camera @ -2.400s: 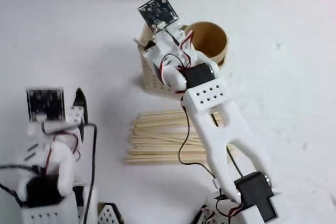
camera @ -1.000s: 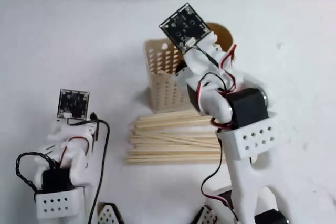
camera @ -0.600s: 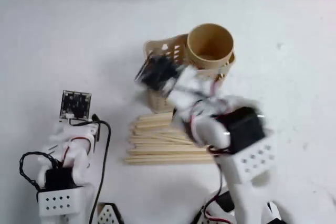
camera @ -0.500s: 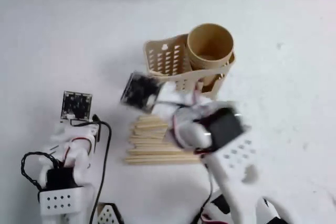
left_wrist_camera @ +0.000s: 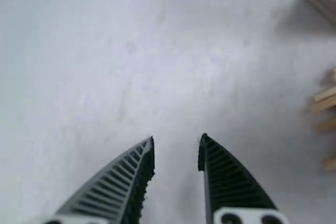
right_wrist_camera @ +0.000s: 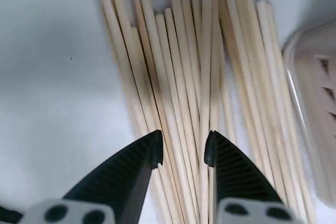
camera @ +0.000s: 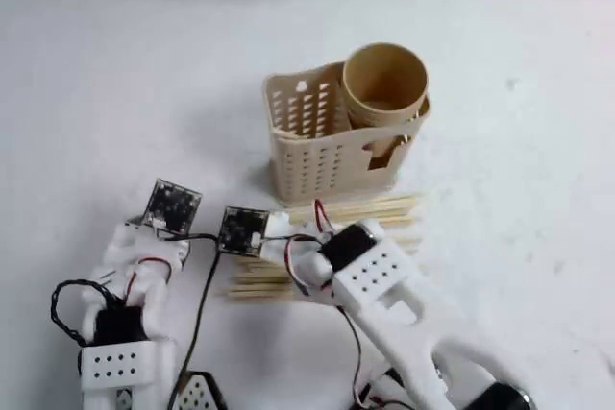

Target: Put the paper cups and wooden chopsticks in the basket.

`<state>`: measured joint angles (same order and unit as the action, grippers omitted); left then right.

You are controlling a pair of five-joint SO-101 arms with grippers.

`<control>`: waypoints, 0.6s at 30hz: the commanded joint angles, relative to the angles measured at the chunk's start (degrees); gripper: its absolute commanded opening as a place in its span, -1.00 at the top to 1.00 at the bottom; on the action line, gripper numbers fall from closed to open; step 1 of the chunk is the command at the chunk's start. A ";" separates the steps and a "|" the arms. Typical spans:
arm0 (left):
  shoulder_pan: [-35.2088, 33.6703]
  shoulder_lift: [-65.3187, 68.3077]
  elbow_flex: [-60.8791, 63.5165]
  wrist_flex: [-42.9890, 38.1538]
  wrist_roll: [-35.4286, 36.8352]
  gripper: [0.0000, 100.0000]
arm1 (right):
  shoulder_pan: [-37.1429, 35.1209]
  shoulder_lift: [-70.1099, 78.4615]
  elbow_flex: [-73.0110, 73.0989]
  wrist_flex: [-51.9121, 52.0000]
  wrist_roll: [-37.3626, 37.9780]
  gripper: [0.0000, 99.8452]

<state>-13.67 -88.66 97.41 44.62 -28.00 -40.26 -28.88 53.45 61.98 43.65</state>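
1. Two claws, both spread. The right gripper holds its jaws parted just over the wooden chopsticks, with a few sticks showing in the gap between its tips. The left gripper is parted over the table, well apart from the sticks.
2. In the high view the chopsticks lie in a flat, pale, loose pile at centre frame, just below the basket.
3. The basket is cream, perforated and upright; a brown paper cup stands in its right end.
4. The table is white, with a dark strip of room along the top edge.
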 commanded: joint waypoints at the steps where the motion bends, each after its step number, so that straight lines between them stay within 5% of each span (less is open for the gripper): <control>1: 0.31 -0.40 0.00 -1.05 -0.44 0.69 | 0.04 6.11 -0.18 -5.32 0.62 0.71; 11: 0.31 -0.48 0.00 0.35 -0.70 0.69 | 6.90 18.42 -4.04 -10.42 0.44 0.71; 18: 0.40 -0.48 0.00 0.35 -0.79 0.69 | 7.78 20.18 -4.13 -11.03 0.44 0.97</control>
<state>-13.67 -88.66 97.41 44.79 -28.18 -33.41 -9.54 49.41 51.34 43.65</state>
